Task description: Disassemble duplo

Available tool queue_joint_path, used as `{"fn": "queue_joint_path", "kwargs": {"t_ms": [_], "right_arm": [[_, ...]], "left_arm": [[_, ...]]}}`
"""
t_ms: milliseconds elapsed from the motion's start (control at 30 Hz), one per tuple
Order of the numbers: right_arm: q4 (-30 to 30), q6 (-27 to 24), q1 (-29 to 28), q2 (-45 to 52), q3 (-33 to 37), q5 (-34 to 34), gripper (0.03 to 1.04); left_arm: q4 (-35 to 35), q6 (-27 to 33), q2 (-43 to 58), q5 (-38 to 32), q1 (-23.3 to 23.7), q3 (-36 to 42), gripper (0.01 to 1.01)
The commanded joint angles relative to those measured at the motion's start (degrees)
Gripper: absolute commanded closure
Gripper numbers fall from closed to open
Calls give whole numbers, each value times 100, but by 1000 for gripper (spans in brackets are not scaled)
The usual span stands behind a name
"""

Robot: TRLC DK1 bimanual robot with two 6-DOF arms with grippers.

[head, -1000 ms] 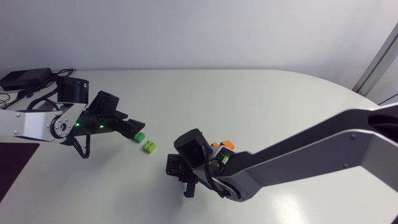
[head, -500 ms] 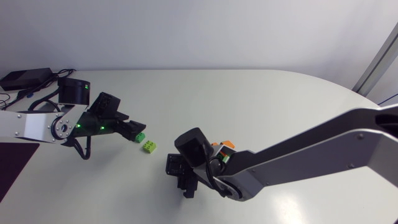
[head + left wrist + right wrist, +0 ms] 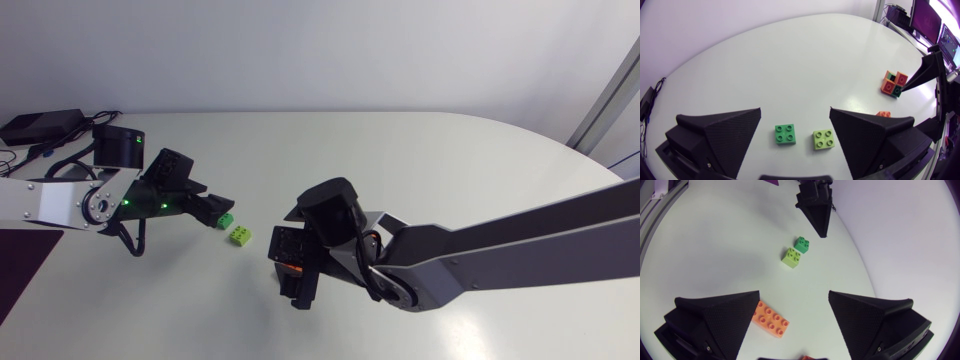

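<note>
Left arm: the left tool [image 3: 795, 109] sits low over the desk [image 3: 790, 50], fingers apart and clamping nothing.
Loose pair: 1 dark green brick [image 3: 785, 134] and 1 lime brick [image 3: 824, 139], 4 studs each, lie side by side but apart, in the gap between the left tool's fingers.
Right arm: the right tool [image 3: 794, 294] is spread and empty. An orange brick [image 3: 770, 320] with 8 studs lies flat below it, just beside 1 finger.
Unfinished part: a joined stack [image 3: 893, 83] of orange and green bricks stands beyond the loose pair.
Risk 1: closing the right tool here would likely catch the orange brick off-centre, so it could pivot or skid.
Risk 2: pulling the joined stack with 1 tool alone may drag it whole instead of splitting it.
Risk 3: both tools are near mid-desk, so a careless reach could make them collide.
</note>
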Motion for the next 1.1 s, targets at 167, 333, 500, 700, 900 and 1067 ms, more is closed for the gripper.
{"fn": "queue_joint_path", "kwargs": {"t_ms": [167, 333, 500, 700, 900, 1067], "right_arm": [[-615, 1105, -923, -984, 59, -669, 67], [-1520, 1834, -1336, -1977, 173, -1038, 69], [-2126, 2019, -1336, -2170, 138, -862, 70], [-2416, 2230, -1459, -1986, 59, -836, 70], [-2759, 2502, -1872, -1582, 217, -1100, 70], [-3128, 2528, -2347, -1265, 358, -1337, 72]], "left_arm": [[56, 40, -48, 42, -45, -124, 67], [56, 31, -74, 42, -45, -124, 67], [56, 40, -74, 42, -45, -124, 67], [56, 58, -92, 51, -54, -142, 67], [47, 110, -74, 51, -125, -159, 66], [47, 102, -83, 121, -125, -150, 66]]}}
